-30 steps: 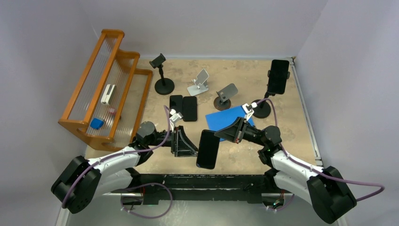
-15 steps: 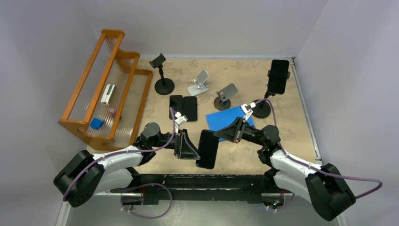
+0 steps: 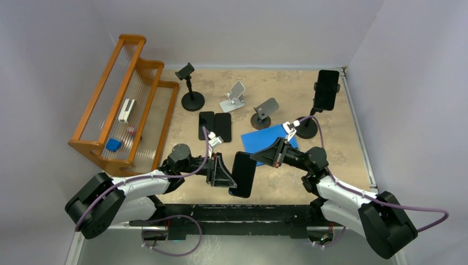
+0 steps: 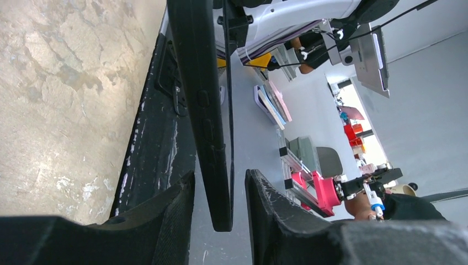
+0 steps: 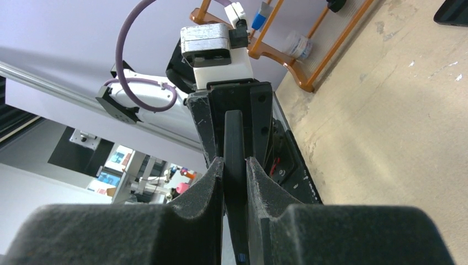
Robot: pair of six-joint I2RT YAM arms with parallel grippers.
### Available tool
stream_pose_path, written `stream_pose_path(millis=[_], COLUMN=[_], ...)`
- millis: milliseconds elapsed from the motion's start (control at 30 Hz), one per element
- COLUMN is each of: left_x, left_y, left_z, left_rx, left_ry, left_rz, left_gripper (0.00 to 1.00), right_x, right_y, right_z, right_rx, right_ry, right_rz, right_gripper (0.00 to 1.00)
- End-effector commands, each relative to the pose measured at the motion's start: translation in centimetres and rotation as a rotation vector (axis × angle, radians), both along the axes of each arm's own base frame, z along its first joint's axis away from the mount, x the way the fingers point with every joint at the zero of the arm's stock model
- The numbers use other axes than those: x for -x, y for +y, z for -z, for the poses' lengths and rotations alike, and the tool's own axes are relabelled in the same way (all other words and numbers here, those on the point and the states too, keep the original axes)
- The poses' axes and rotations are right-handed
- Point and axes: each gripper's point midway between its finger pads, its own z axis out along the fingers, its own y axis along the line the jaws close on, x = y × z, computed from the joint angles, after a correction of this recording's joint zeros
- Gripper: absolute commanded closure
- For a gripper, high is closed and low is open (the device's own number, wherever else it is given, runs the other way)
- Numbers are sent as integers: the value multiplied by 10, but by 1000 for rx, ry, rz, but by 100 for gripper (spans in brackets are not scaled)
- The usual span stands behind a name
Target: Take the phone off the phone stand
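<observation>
- Over the last second the left gripper (image 3: pixel 230 179) has slid in toward the phone (image 3: pixel 243 174) and narrowed; its fingers (image 4: pixel 170 223) now straddle the phone's near end with a slight gap on either side, not yet gripping.
- The right gripper (image 3: pixel 255 158) is clamped on the far end, so this looks like a handover.
- The phone hangs above the table (image 3: pixel 342 165) near its front edge, off any stand.
- Its long axis runs far to near, slightly slanted, with its broad face upward.

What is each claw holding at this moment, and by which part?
The right claw pinches the black phone across its faces near its far end. The left claw straddles its opposite edge, with gaps showing on both sides.
</observation>
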Motion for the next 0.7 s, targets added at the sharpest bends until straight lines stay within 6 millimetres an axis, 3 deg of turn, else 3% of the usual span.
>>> stream_pose_path(millis=[0,400,467,667], left_x=[-4,-1,-1,-5], left_y=[-7,-5,-4,-3], left_z=[-24,-23,-23,-25], left_rx=[76,74,68,49], left_ry=[-92,-96,-97,-121], left_rz=[4,8,0,-37], left_gripper=[66,100,100,100], right_x=[0,4,2,-3], right_y=[-1,0,0,-1], right_z=[-23,-24,-24,-22], right_rx=[-67,-46,-26,38], right_ry=[-74,-109,-120,-138], right_rz=[20,18,28,67], right_gripper=[100,100,89,38])
